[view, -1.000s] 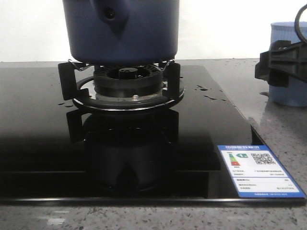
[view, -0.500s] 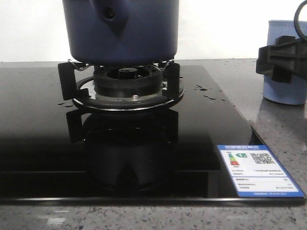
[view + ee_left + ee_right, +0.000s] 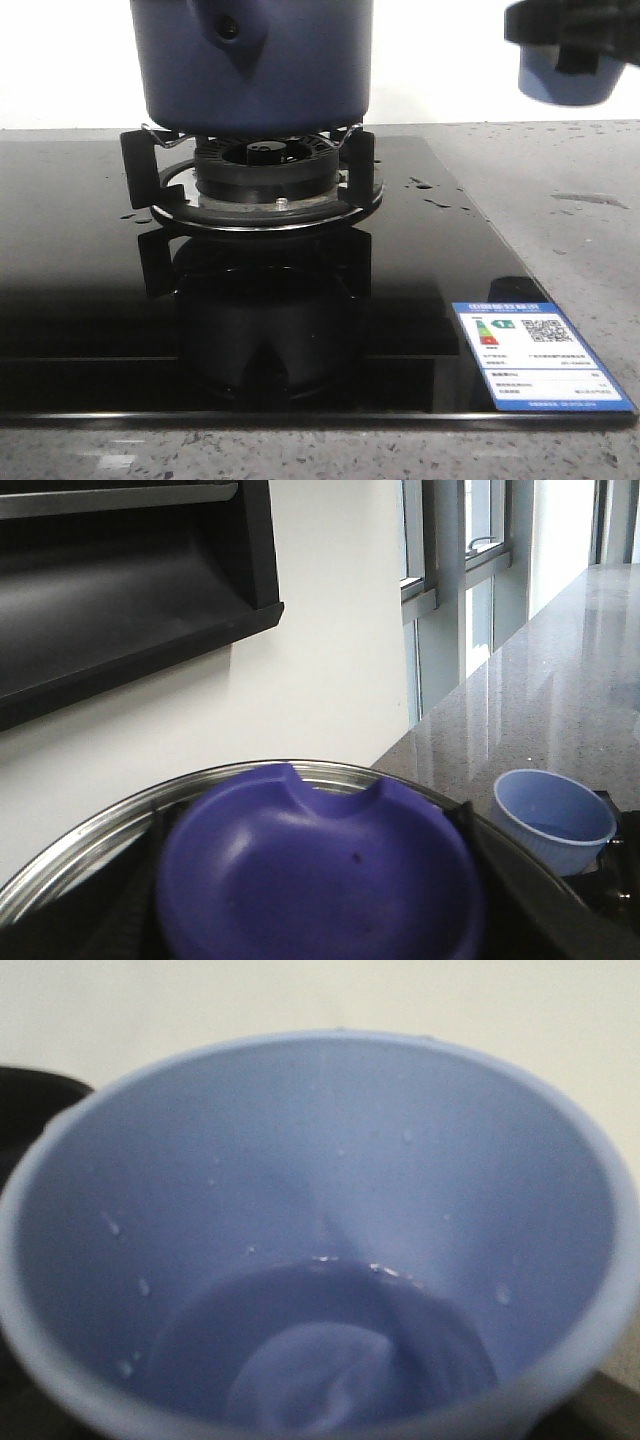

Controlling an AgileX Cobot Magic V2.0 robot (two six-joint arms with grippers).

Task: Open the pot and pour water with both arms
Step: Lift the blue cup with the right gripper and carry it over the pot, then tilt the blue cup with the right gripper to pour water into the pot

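Note:
The dark navy pot (image 3: 252, 62) stands on the gas burner (image 3: 262, 180); its top is cut off by the front view. In the left wrist view my left gripper (image 3: 312, 880) is shut on the purple knob (image 3: 320, 865) of the pot's steel-rimmed lid (image 3: 110, 825), with dark fingers (image 3: 152, 825) at either side. My right gripper (image 3: 572, 28) is shut on the pale blue cup (image 3: 562, 78) and holds it high at the right, off the counter. The right wrist view looks into the cup (image 3: 300, 1210), which has a little water (image 3: 330, 1350) at the bottom. The cup also shows in the left wrist view (image 3: 552, 818).
The black glass hob (image 3: 250, 300) covers most of the counter, with water drops (image 3: 430, 195) on it and a blue energy label (image 3: 540, 355) at its front right corner. Grey stone counter (image 3: 580, 230) lies to the right. A white wall is behind.
My right gripper has lifted the pale blue cup from the counter up to the top right of the front view. The pot has not moved.

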